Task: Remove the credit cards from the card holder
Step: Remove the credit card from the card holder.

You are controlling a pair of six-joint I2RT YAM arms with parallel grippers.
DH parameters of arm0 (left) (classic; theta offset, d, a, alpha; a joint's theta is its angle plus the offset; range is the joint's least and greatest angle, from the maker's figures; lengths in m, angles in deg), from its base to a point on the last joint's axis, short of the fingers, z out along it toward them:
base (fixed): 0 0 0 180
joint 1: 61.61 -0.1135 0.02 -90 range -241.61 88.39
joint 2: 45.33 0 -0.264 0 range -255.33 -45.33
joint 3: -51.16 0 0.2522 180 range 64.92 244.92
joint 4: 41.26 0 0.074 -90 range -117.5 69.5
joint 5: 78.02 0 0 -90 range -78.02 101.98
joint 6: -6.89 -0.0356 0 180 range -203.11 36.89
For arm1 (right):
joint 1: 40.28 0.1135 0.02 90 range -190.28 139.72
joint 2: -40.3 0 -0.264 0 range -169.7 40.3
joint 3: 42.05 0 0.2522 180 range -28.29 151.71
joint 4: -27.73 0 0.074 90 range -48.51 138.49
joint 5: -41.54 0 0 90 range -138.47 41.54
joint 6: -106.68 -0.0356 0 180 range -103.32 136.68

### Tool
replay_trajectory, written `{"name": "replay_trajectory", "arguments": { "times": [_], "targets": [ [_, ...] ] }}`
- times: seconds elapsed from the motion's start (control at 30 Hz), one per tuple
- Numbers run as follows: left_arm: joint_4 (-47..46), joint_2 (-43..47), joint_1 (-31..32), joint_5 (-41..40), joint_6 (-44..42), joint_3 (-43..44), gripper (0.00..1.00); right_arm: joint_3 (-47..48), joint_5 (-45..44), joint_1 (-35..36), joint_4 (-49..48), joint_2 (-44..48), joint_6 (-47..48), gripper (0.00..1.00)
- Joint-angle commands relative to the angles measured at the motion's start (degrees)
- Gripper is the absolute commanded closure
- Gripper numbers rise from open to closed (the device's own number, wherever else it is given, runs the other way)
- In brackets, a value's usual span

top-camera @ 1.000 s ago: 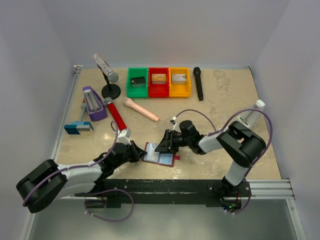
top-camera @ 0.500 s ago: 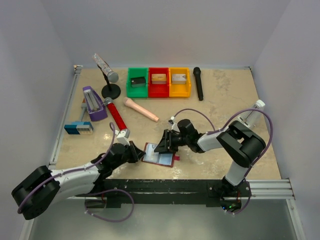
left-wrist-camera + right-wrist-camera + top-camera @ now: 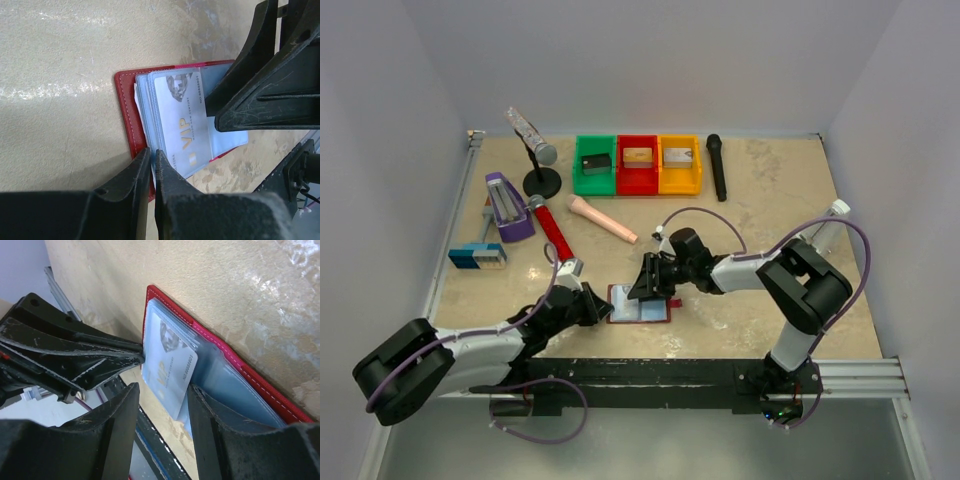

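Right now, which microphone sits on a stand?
The glittery silver microphone in the black stand; the red microphone, pink microphone and black microphone lie on the table.

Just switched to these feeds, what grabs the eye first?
The open red card holder at the near edge of the table, with both grippers crowded onto it: the left gripper pinching its edge, the right gripper open over the pockets. A pale VIP card shows among the clear pockets. Bright bins sit at the far side.
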State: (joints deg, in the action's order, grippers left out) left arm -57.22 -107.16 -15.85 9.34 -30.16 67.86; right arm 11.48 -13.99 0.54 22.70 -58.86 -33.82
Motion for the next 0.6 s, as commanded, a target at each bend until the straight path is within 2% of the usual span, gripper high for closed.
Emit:
{"name": "replay_trajectory", "arguments": {
  "times": [0.0, 0.3, 0.57],
  "targets": [
    [0.2, 2.7, -0.1, -0.3, -0.1, -1.7, 0.87, 1.5, 0.8, -0.3, 3.0, 3.0, 2.4, 0.52],
    [8.1, 9.7, -0.1, -2.7, -2.4, 0.9, 0.87, 2.0, -3.5, -0.5, 11.7, 7.7, 6.5, 0.51],
    [2.0, 5.8, -0.2, -0.2, -2.7, 2.2, 0.89, 0.6, 0.7, -0.4, 4.7, 8.0, 3.3, 0.52]
  ]
}}
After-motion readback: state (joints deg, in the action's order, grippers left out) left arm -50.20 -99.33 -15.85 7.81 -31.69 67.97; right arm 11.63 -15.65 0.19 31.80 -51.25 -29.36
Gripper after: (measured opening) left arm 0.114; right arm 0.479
